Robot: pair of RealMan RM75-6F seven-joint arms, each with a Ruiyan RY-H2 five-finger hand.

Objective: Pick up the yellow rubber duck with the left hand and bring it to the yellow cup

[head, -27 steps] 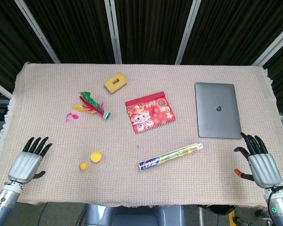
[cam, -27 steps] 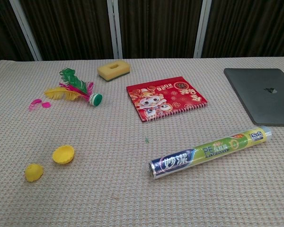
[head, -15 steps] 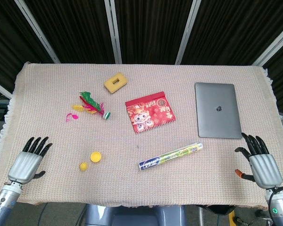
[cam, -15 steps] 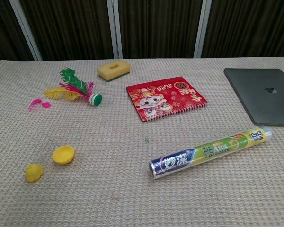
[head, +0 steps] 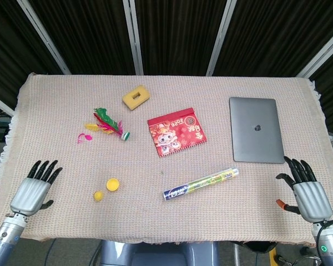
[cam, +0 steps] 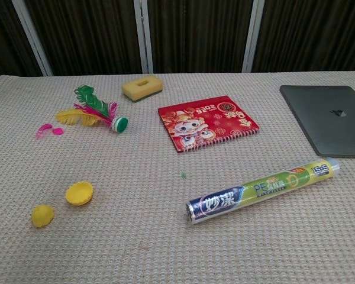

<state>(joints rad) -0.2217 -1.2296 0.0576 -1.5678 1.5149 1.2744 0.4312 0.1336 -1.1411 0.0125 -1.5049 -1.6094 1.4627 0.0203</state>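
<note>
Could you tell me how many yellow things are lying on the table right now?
3: a small yellow object near the front left, the yellow cup just beside it, and a yellow sponge at the back. Nothing appears hidden.

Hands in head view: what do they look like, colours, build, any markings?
Both hands, left and right, have black fingers on a silver-grey metallic palm shell, above a grey wrist and forearm. The right hand shows a small orange-red tip by its thumb side, and a small green light sits on its wrist. No sleeves; cables cannot be made out. The chest view shows neither hand.
</note>
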